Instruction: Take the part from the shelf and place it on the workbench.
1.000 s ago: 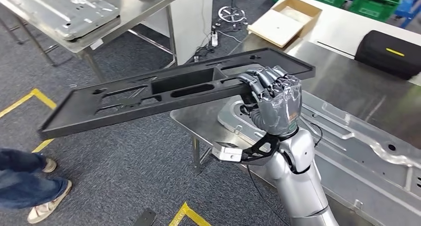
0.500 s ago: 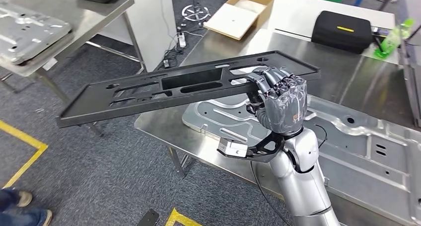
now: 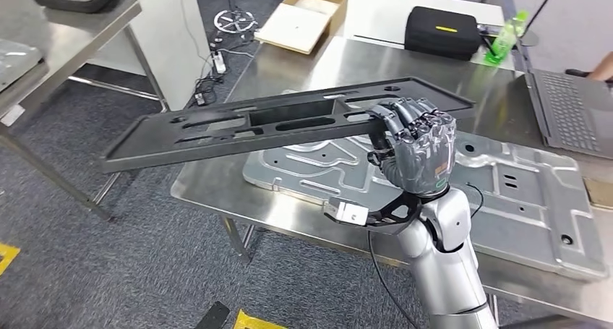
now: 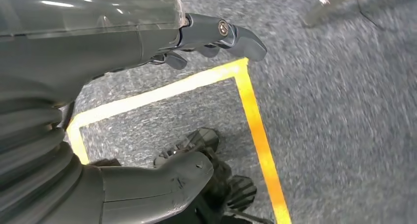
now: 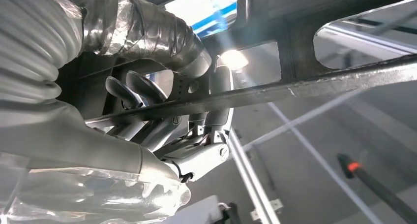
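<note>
Right hand (image 3: 416, 155): raised above the workbench, fingers curled over the near long edge of the part, thumb beneath; clamped on it. The right wrist view shows the fingers (image 5: 147, 130) wrapped around a thin rail of the panel from below. The grasp lies toward one end, not at the middle, so the long free end probably levers against the fingers.

Part (image 3: 282, 123): long, flat, black panel with slots and a rectangular recess. Held roughly level, carried in the air, clear of the shelf and not yet set down. One end hangs over the workbench, the other reaches out past the bench edge over the floor. Level carriage likely keeps it from sliding in the hand.

Workbench (image 3: 217, 188): stainless top, directly under the hand. A large pressed metal sheet (image 3: 506, 191) lies flat on it and takes much of the near surface; the judged landing place is on or beside that sheet.

Further back on the bench: black case (image 3: 442, 31), open cardboard box (image 3: 303, 14), green bottle (image 3: 506, 36), laptop (image 3: 571, 112) at the right edge.

Left hand (image 4: 216, 34): hangs low over grey carpet with yellow floor tape (image 4: 255, 120); holds nothing, fingers open, nearly straight; whether they are together or apart cannot be told.
</note>
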Controlling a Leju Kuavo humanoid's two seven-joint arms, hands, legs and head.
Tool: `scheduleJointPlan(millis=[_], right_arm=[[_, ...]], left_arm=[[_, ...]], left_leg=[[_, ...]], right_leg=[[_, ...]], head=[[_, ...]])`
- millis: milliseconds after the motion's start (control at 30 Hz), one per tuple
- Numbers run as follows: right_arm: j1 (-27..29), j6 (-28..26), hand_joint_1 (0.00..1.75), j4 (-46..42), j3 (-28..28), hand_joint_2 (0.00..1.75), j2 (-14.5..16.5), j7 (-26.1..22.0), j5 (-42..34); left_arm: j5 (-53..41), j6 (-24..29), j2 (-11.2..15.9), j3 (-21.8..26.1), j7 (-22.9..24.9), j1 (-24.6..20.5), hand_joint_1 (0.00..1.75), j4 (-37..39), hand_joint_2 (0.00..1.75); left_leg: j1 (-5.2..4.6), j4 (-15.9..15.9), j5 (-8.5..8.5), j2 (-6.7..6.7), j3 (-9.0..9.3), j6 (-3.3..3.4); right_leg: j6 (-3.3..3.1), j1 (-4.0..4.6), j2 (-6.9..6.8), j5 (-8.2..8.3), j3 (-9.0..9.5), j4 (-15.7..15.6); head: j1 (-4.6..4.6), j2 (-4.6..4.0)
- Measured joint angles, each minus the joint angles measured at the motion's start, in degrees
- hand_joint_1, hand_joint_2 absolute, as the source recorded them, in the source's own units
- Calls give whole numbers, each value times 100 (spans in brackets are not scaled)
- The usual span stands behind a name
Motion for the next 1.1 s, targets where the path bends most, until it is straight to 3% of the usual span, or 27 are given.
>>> scheduleJointPlan(millis=[67,133,167,233,300,367,400,433,467,500,600,667,733,800,867,933,967,1000,1033,1100], right_arm=[[0,0,175,15,-129,175,0,-58,-9],[-5,-1,175,31,-240,175,0,-102,-34],[-5,-1,175,45,-292,175,-1,-119,-51],[6,0,175,82,-405,175,-1,-153,-71],[17,-1,175,125,-531,175,-1,-117,-32],[33,-1,175,223,-728,175,2,-197,-66],[45,0,175,310,-889,175,5,-334,-138],[58,0,175,411,-1084,175,8,-506,-217],[68,0,175,513,-1286,175,10,-649,-273],[76,0,175,608,-1471,175,12,-741,-302],[62,0,175,830,-1869,175,28,-817,-303],[51,0,175,966,-2073,175,40,-755,-328],[19,0,175,1169,-2212,175,3,-545,-517],[-90,0,175,1517,-2257,175,-137,-203,-927],[-261,2,175,1966,-2226,175,-380,107,-1348],[-419,27,175,2415,-2147,175,-661,278,-1612],[-478,57,175,2616,-2103,175,-789,329,-1705],[-534,101,175,2803,-2060,175,-903,367,-1795],[-590,148,175,2964,-2020,175,-1002,395,-1876],[-723,266,175,3247,-1939,175,-1178,427,-2032]], left_arm=[[-11,-17,-4,-20,-35,-5,0,0,175],[-17,-33,-5,-39,-55,-7,0,0,175],[-19,-40,-4,-45,-58,-9,0,0,175],[-21,-53,-4,-57,-63,-16,0,0,175],[-12,-95,-4,-66,-98,-20,0,0,175],[-1,-155,2,-67,-151,1,0,0,175],[2,-177,8,-67,-167,21,0,0,175],[4,-190,16,-67,-176,43,0,0,175],[6,-196,22,-67,-180,58,0,0,175],[7,-200,25,-67,-180,65,0,0,175],[7,-199,44,-67,-185,54,0,0,175],[8,-198,62,-66,-193,40,0,0,175],[12,-198,70,-65,-204,35,0,0,175],[12,-207,70,-66,-222,30,0,0,175],[6,-225,72,-67,-235,24,0,0,175],[-1,-245,79,-67,-238,37,0,0,175],[-4,-254,82,-67,-238,44,0,0,175],[-5,-262,85,-67,-239,46,0,0,175],[-6,-271,85,-68,-241,45,0,0,175],[-8,-291,86,-70,-245,36,0,0,175]], left_leg=[[-14,5,-31,122,27,-35],[-45,10,-67,224,54,-94],[-64,9,-81,277,67,-125],[-63,9,-117,363,95,-187],[-42,221,-296,196,32,-235],[-25,851,-643,-103,-245,-253],[-23,1228,-792,-187,-430,-255],[-25,1498,-852,-227,-578,-255],[-26,1585,-801,-246,-651,-251],[-27,1453,-641,-254,-625,-240],[-43,469,-77,-312,-250,-162],[-72,175,-13,-356,-140,-115],[-79,111,3,-354,-126,-74],[-58,38,63,-336,-108,-9],[-45,-5,102,-320,-98,36],[-48,-4,106,-308,-104,47],[-47,-2,106,-300,-103,46],[-45,2,104,-292,-102,44],[-42,9,99,-284,-99,36],[-54,42,75,-273,-109,-5]], right_leg=[[-34,31,-211,313,424,-750],[-97,87,-375,428,678,-1238],[-123,114,-380,408,687,-1291],[-178,100,-233,426,677,-1308],[-246,66,-105,449,694,-1342],[-299,57,1,455,702,-1352],[-315,64,49,452,702,-1345],[-325,72,93,446,702,-1335],[-329,79,135,441,701,-1322],[-329,84,178,434,702,-1306],[-294,88,269,405,690,-1248],[-238,81,296,406,654,-1224],[-167,71,305,429,632,-1239],[-105,66,225,358,596,-1157],[-51,46,112,73,390,-689],[1,14,76,-226,72,-1],[24,-5,69,-256,-17,192],[44,-27,58,-182,-10,184],[59,-50,40,-21,101,-35],[77,-72,-24,301,472,-784]], head=[[1,0],[-2,0],[-4,0],[-5,0],[-5,0],[-6,0],[-7,0],[-7,0],[-7,0],[-6,0],[-6,0],[-6,0],[-6,0],[-4,0],[-1,0],[0,0],[0,0],[0,0],[-1,0],[0,0]])
